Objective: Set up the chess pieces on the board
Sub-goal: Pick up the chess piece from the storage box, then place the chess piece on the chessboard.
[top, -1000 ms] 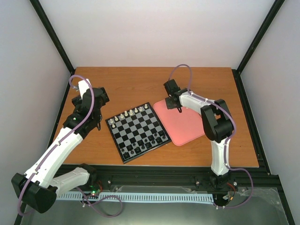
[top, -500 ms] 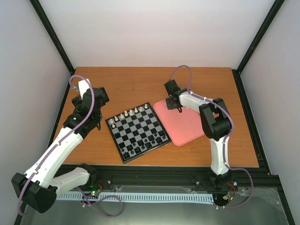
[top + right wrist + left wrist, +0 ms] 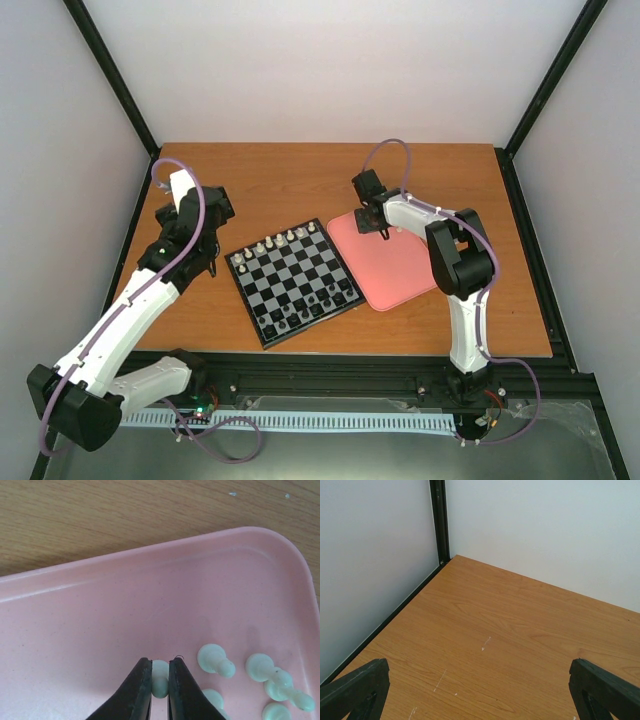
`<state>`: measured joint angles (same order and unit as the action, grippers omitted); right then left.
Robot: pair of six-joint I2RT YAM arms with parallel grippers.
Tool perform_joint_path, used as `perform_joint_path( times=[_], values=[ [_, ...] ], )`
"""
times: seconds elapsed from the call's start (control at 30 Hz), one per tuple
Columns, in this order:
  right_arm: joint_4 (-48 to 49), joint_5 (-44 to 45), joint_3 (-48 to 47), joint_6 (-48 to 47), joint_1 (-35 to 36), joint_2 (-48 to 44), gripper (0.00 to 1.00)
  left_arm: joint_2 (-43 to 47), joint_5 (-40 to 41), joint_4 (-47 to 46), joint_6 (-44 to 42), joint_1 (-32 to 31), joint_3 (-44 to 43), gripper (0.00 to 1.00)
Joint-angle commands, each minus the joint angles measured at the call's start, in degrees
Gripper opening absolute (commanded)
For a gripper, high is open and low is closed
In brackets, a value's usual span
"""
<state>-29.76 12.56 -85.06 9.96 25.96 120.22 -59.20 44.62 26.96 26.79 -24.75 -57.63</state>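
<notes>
The board (image 3: 293, 282) lies at the table's middle, with a row of white chess pieces (image 3: 275, 242) along its far edge and dark ones along its near edge. In the right wrist view, my right gripper (image 3: 160, 667) is shut on a small white chess piece (image 3: 160, 679) down on the floor of the pink tray (image 3: 90, 625). Several more white pieces (image 3: 215, 660) lie loose on the tray to its right. From above, the right gripper (image 3: 383, 232) is at the tray's far edge. My left gripper (image 3: 480, 695) hangs open over bare wood, left of the board.
The pink tray (image 3: 405, 268) sits just right of the board, almost touching it. A black frame post (image 3: 439, 520) and white walls close off the far left corner. The table's wood (image 3: 300, 180) stretches behind the board.
My right gripper's jaws have closed onto the white piece in the tray. The left arm has shifted very slightly.
</notes>
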Motion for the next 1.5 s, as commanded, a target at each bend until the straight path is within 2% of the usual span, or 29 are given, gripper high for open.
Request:
perform_joint_path(
  times=[0.0,0.3,0.57,0.77,0.93,1.47],
  values=[
    [0.3,-0.7,-0.6,0.3,-0.4,-0.6,0.09,0.1,0.7,-0.7,0.6,0.4,-2.4,1.00],
    [0.2,-3.3,1.3,-0.6,2.3,-8.9,0.08,0.6,0.6,-0.4,0.7,0.4,-2.5,1.00],
    [0.0,-5.4,-0.5,-0.9,11.1,-11.6,0.08,1.8,0.5,0.4,0.9,0.4,-3.2,1.00],
    [-1.5,-7.9,-8.7,-1.9,22.2,-4.8,0.08,3.8,0.4,0.4,1.0,0.4,-2.6,1.00],
    [-4.7,-10.0,-18.1,-3.1,27.6,2.7,0.08,4.3,0.6,2.5,1.0,0.4,-2.8,1.00],
    [-11.6,-14.4,-33.1,-4.9,31.8,15.3,0.08,5.6,1.8,2.7,0.6,0.4,-2.2,1.00]
  ],
)
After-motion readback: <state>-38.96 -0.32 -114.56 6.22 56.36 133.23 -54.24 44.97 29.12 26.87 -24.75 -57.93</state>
